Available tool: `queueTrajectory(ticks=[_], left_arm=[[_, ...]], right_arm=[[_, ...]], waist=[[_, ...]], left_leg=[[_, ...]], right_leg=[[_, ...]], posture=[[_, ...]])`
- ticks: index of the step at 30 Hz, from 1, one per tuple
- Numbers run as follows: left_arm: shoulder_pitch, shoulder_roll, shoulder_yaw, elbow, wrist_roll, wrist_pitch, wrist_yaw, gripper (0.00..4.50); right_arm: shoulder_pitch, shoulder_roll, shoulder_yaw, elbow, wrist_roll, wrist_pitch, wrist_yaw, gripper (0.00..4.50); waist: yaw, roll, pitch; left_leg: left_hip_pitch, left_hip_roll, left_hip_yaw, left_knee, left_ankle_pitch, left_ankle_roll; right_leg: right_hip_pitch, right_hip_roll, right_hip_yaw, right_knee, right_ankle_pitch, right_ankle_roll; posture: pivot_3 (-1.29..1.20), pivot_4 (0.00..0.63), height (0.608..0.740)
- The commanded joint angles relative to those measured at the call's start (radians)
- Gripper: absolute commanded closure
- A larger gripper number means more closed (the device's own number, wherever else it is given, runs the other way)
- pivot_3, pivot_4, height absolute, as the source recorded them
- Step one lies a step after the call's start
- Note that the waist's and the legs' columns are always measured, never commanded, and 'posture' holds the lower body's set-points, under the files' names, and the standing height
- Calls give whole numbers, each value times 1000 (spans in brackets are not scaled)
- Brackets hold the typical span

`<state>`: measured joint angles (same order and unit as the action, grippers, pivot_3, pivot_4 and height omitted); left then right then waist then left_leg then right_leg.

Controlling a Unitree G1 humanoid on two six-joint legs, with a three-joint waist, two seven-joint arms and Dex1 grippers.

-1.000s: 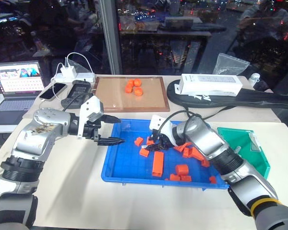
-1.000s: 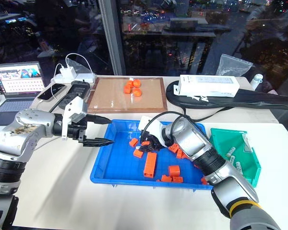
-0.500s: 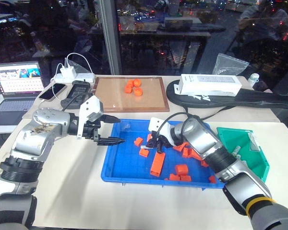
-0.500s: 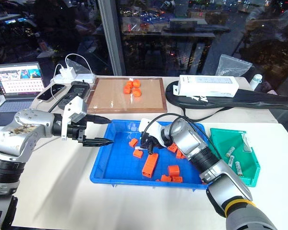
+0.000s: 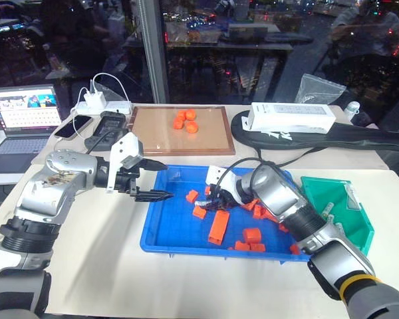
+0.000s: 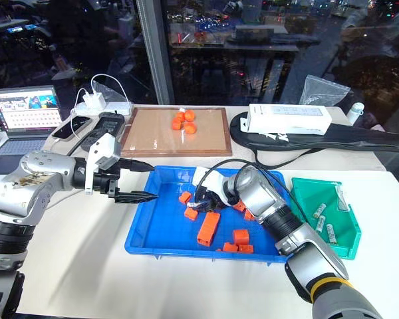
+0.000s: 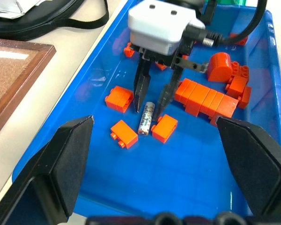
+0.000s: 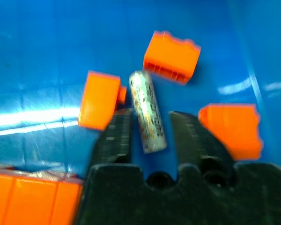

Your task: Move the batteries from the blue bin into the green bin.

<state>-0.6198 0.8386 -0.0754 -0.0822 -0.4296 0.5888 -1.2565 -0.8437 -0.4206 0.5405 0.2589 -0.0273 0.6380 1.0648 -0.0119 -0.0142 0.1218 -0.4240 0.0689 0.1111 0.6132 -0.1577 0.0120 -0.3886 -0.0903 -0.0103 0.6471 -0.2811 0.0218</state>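
Observation:
One battery (image 8: 147, 111), a slim silver cylinder, lies flat on the floor of the blue bin (image 5: 176, 226) among orange blocks. My right gripper (image 8: 152, 133) points down at it, open. Its two fingers straddle the battery's near end with a gap on each side. The left wrist view shows the same battery (image 7: 145, 118) just below those fingers (image 7: 142, 91). My left gripper (image 5: 161, 179) hangs open over the blue bin's left rim, holding nothing. The green bin (image 6: 300, 199) stands right of the blue bin with several batteries (image 6: 321, 223) inside.
Orange blocks (image 5: 218, 226) are scattered over the blue bin's middle and right. Behind it lies a brown wooden-framed tray (image 5: 153, 136) with orange round pieces (image 5: 186, 121). A laptop (image 5: 23, 109), phone and chargers sit at the back left. A white box (image 5: 291, 117) rests on a black bag at the back right.
My right forearm has swung slightly in toward the blue bin while its gripper stays at the same spot among the blocks. The left arm has not moved.

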Motion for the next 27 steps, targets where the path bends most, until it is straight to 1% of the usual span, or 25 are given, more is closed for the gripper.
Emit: queueTrajectory(ticks=[1, 5, 7, 8, 10, 12, 13, 16, 19, 23, 27], left_arm=[[-5, 11, 25, -26, -7, -11, 4, 0], [-6, 9, 26, -25, -8, -11, 5, 0], [-6, 11, 28, -26, -9, -10, 4, 0], [-5, 12, 28, -26, -10, -9, 4, 0], [-5, 11, 29, -25, -13, -8, 2, 0], [-9, 9, 32, -24, -21, -7, -4, 0], [-13, 8, 32, -22, -24, -7, -6, 0], [-25, 1, 28, -16, -28, -11, -15, 0], [-47, -22, 36, -9, -60, 6, -25, 0], [-91, -60, 15, 24, -77, -5, -54, 0], [-138, -106, 1, 69, -81, -14, -69, 0]], right_arm=[[0, -6, 0, -16, -16, 18, 6, 2065], [6, 0, 5, 4, -29, 3, 2, 2065], [3, 11, -14, 14, -22, 6, -11, 2576], [2, 10, -17, 12, -20, 7, -10, 2739], [0, 6, -28, 1, -19, 4, -15, 3512], [0, -15, -43, -35, -8, 18, -3, 4165], [1, -28, -54, -57, 0, 30, 5, 4257], [5, -92, -102, -144, 32, 79, 29, 4256], [7, -173, -184, -232, 78, 154, 42, 4256], [44, -369, -329, -351, 129, 256, 70, 4256], [107, -527, -442, -420, 168, 324, 71, 4256]], waist=[[0, 0, 0], [0, 0, 0], [0, 0, 0], [0, 0, 0], [0, 0, 0], [0, 0, 0], [0, 0, 0], [3, 0, 0], [7, 0, 0], [14, 0, 0], [24, 0, 0]], left_leg=[[0, 0, 0, 0, 0, 0], [0, 0, 0, 0, 0, 0], [0, 0, 0, 0, 0, 0], [1, 0, 0, 0, 0, 0], [1, 0, 0, 0, 0, 0], [0, 0, 0, 0, 0, 0], [0, 0, 0, 0, 0, 0], [0, 0, 0, 0, 0, 0], [0, 0, 0, 0, 0, 0], [-1, -1, 0, 0, 0, 0], [-1, -1, 0, -1, 0, 0]], right_leg=[[0, 0, 0, 0, 0, 0], [0, 0, 0, 0, 0, 0], [0, 0, 0, 0, 0, 0], [0, 0, 0, 0, 0, 0], [0, 0, 0, 0, 0, 0], [0, 0, 0, 0, 0, 0], [0, 0, 0, 0, 0, 0], [0, 0, 0, 0, 0, 0], [0, -1, 0, 0, 0, 0], [0, -1, 0, -1, 0, 0], [0, -1, -1, -3, 0, 0]], posture=[[0, 150, 693], [0, 150, 693], [0, 150, 693], [0, 150, 693], [0, 150, 693], [0, 150, 693], [0, 150, 693], [0, 150, 693], [0, 150, 693], [0, 150, 693], [0, 150, 693]])
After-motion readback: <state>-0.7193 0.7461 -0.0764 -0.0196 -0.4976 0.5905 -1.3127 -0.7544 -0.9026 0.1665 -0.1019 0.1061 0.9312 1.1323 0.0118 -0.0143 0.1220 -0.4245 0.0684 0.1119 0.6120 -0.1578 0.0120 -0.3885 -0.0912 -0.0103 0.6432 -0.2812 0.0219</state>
